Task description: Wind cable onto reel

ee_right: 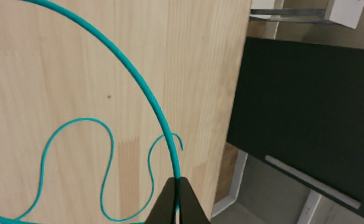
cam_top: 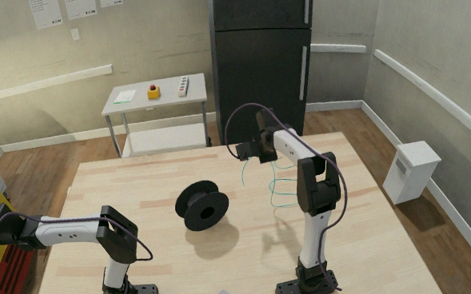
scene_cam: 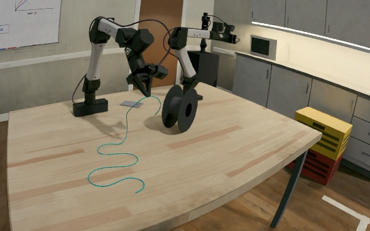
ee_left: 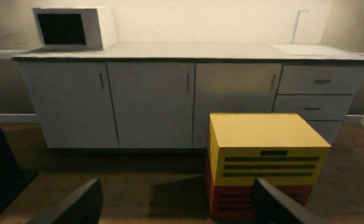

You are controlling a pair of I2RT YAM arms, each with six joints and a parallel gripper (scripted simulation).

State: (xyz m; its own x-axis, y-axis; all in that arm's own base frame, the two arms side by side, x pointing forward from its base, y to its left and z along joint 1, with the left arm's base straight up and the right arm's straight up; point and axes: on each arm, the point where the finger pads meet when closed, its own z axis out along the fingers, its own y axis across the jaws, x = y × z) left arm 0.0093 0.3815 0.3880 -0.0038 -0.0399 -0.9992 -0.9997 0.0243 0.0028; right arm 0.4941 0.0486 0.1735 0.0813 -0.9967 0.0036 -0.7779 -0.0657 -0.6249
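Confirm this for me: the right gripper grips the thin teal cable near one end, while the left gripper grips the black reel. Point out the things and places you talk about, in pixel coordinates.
The left gripper (ee_left: 177, 188) is wrong: it stands open and away from the black reel (cam_top: 206, 212) (scene_cam: 188, 110), as the exterior view shows. The right gripper (scene_cam: 148, 95) (ee_right: 177, 187) does grip the thin teal cable (scene_cam: 127, 125) (ee_right: 148, 92) near one end.

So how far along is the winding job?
Early stages. Done: the right claw has picked up the teal cable near one end. In hand: that short end hangs free below it. Left: everything on the black reel, whose hub is bare and which neither claw grips; the left claw stands open, away from it.
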